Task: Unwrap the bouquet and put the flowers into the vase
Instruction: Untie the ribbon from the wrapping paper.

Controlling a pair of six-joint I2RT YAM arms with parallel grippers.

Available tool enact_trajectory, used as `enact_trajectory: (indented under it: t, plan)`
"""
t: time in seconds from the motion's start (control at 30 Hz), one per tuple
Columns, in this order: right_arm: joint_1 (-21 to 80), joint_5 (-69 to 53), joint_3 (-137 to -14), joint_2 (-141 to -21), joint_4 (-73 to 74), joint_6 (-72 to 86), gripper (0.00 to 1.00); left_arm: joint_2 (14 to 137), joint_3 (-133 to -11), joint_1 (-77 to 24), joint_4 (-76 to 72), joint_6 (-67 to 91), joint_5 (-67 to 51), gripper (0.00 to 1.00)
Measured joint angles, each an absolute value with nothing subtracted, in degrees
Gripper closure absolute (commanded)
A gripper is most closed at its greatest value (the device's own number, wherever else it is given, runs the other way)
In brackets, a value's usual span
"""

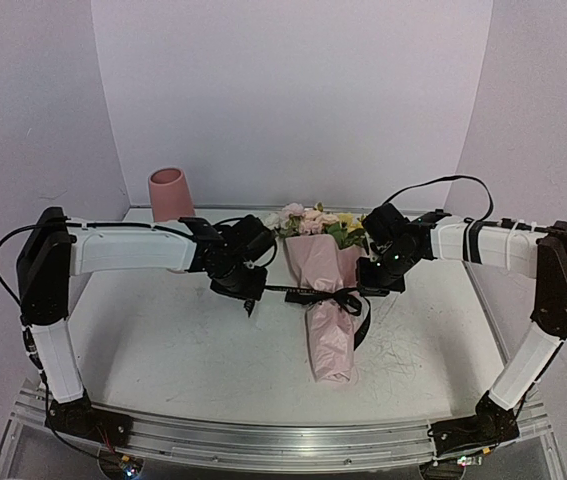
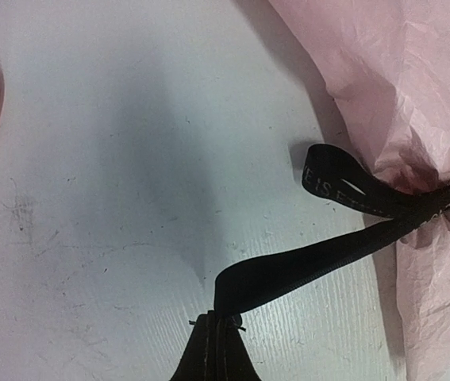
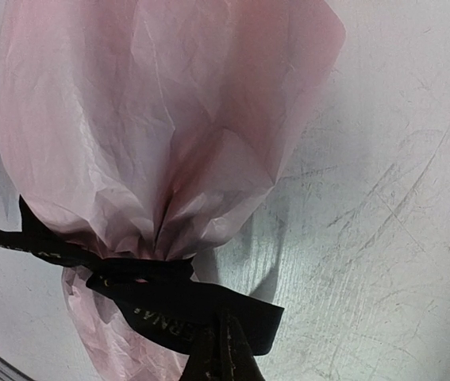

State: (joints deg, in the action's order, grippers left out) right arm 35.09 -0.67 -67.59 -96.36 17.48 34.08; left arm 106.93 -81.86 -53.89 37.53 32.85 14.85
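My left pincer (image 2: 213, 337) and right pincer (image 3: 223, 345) both clamp tight on the black ribbon (image 2: 328, 255). The flowers (image 1: 313, 218) sit wrapped in the paper (image 1: 329, 300). The vase (image 1: 169, 192) stands upright, well apart.

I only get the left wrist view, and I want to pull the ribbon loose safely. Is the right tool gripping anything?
Observer: Yes. The right tool is shut on the other end of the ribbon, beside the knot.
Operator: Which way do the blooms point?
Observer: The flowers stick out of the paper toward the back wall.
Operator: And the vase?
Observer: The vase stands upright at the far left, behind the left arm.
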Motion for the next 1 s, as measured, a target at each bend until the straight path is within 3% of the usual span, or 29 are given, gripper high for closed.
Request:
enact_trajectory:
  t: [1.0]
  plan:
    - [35.09,1.81,-67.61,-96.36,18.83,39.94,1.00,80.54,-58.51,-53.78,37.62,37.29,19.72,1.00]
